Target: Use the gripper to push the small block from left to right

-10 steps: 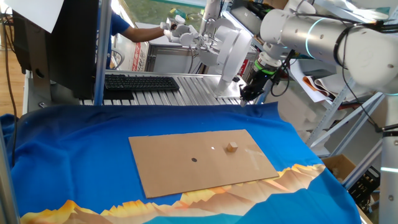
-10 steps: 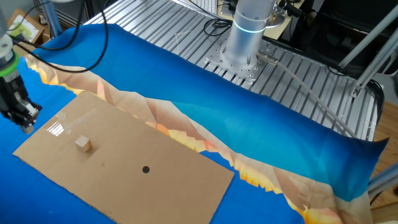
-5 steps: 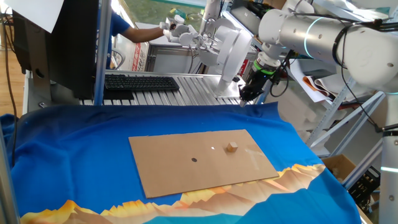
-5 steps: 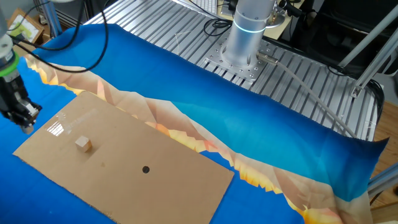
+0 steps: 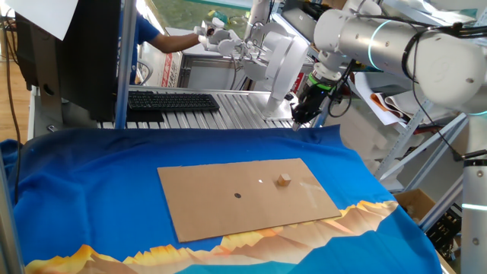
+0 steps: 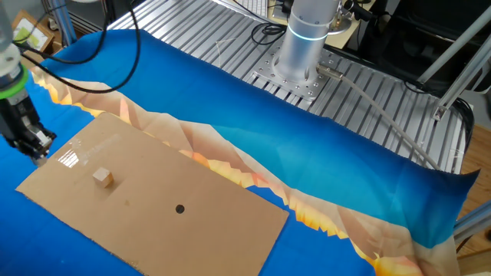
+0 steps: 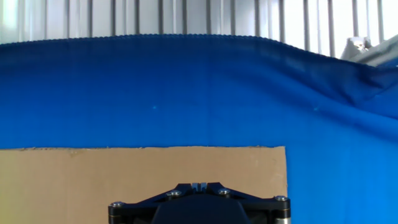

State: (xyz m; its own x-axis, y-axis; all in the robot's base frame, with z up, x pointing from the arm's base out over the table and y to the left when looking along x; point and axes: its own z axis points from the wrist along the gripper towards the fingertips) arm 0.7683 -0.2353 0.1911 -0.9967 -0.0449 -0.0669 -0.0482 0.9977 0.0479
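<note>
One small block (image 5: 284,180), square-on, axisless

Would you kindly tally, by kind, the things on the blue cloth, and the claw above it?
Small block: 1
Cardboard sheet: 1
Black dot on the sheet: 1
Claw, in the air, clear of the block: 1
Total: 4

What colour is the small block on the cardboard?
Tan wood, the small block shows best in the other fixed view.
</note>
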